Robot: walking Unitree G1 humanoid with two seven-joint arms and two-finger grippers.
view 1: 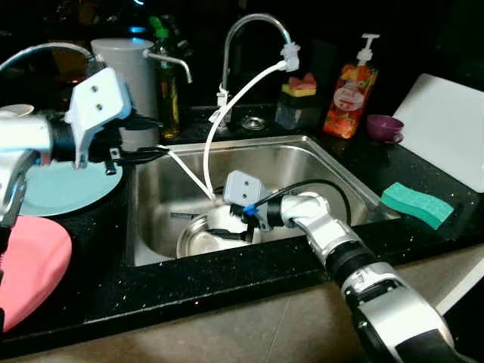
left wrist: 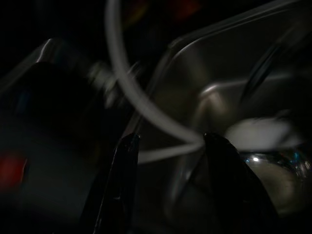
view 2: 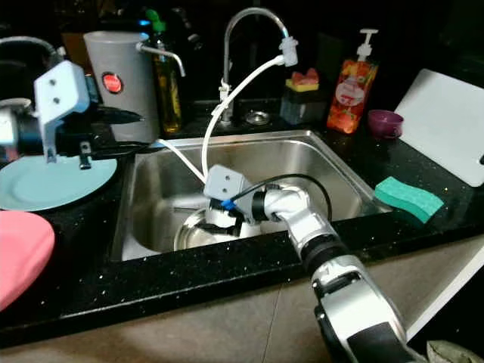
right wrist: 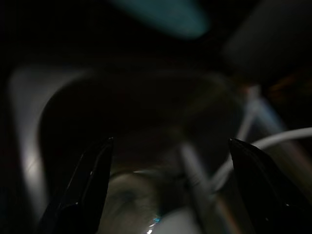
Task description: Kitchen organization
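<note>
Reaching down into the stainless steel sink (view 1: 302,162), my right pincer (view 1: 236,231) hangs with fingers spread over the round steel bowl (view 1: 198,240) on the basin floor. My left pincer (view 1: 155,153), fingers apart, hovers above the black counter (view 1: 91,249) at the sink's edge.

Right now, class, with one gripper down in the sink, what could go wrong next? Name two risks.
1. The right gripper is open over the metal bowl in the sink; the smooth rim might slip from its fingers.
2. The white hose hangs beside that arm and might snag, tugging the faucet.
</note>
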